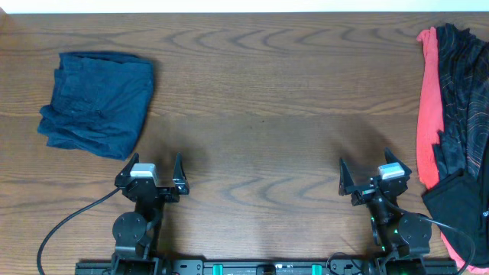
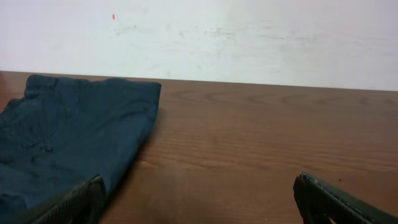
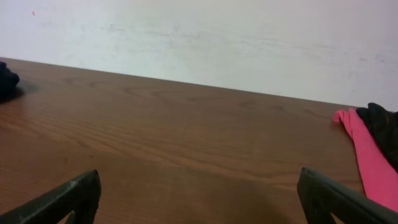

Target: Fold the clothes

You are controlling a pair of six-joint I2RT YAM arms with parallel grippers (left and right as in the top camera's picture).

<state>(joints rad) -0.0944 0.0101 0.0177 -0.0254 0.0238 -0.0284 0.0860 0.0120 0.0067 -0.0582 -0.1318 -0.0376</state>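
A folded dark blue garment (image 1: 97, 101) lies at the table's far left; the left wrist view shows the dark blue garment (image 2: 68, 134) just ahead and left of my fingers. A heap of clothes sits at the right edge: a red top (image 1: 428, 107), a black-patterned top (image 1: 464, 92) and a black piece (image 1: 458, 202). In the right wrist view the red top (image 3: 367, 155) shows at the far right. My left gripper (image 1: 150, 169) is open near the front edge, holding nothing. My right gripper (image 1: 372, 173) is open too, left of the heap.
The wooden table (image 1: 260, 114) spans the whole view, with a white wall (image 2: 249, 37) behind its far edge. A black cable (image 1: 65, 225) loops from the left arm's base at the front left.
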